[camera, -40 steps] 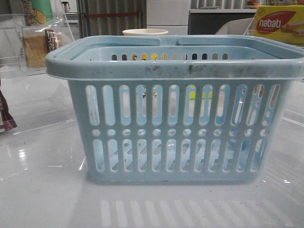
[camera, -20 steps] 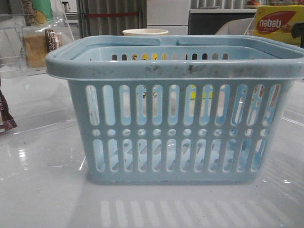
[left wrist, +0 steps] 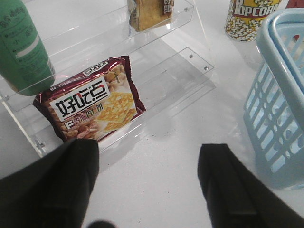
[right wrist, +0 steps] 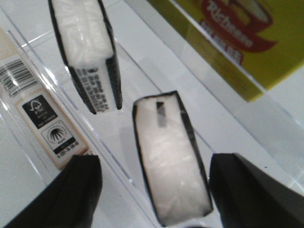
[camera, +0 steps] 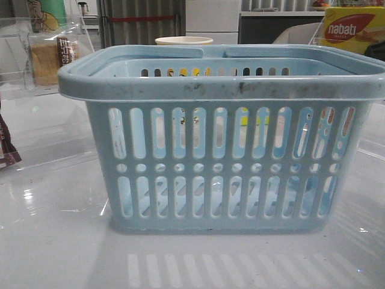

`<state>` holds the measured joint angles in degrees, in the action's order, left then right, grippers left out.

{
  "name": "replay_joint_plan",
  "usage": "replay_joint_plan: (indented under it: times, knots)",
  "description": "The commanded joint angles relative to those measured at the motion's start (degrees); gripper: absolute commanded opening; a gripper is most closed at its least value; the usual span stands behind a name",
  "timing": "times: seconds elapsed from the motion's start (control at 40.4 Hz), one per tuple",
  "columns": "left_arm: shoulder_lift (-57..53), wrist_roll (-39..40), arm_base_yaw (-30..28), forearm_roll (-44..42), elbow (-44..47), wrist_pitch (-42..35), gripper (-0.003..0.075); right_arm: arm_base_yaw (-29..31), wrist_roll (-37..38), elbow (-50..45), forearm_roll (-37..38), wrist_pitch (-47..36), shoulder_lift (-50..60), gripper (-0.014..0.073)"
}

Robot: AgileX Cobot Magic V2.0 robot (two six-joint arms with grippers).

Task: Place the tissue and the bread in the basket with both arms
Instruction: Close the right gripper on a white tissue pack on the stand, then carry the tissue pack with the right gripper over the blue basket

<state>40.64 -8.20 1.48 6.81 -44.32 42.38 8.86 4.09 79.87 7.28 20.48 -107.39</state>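
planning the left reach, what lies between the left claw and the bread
In the left wrist view, a maroon cracker packet on the clear acrylic shelf lies between the open left claw and the clear-bagged bread.

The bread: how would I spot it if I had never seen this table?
Find the big light-blue basket mid-table. Behind it, to the left, is a clear stepped shelf; the bread stands on it. It alone shows golden-brown slices in a clear bag with a dark vertical label.

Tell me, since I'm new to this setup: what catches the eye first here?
The big blue basket fills the middle of the front view. By the left pincer, open, a red cracker packet lies on a clear shelf. Between the right pincer's open fingers sits a black-edged white tissue pack.
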Motion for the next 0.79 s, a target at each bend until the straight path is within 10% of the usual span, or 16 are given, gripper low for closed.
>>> replay_joint_plan:
  times: [0.0, 0.346, 0.766]
  knots:
    - [0.1, -0.1, -0.1, 0.5, -1.6, -3.9, 0.0507, 0.4, -0.1, 2.0, 1.7, -4.3, 2.9, 0.057]
    - [0.1, -0.1, -0.1, 0.5, -1.6, -3.9, 0.0507, 0.4, -0.1, 2.0, 1.6, -4.1, 3.3, 0.0251]
    - [0.1, -0.1, -0.1, 0.5, -1.6, -3.9, 0.0507, -1.2, -0.9, 2.2, 3.9, 3.9, 13.6, 0.0216]
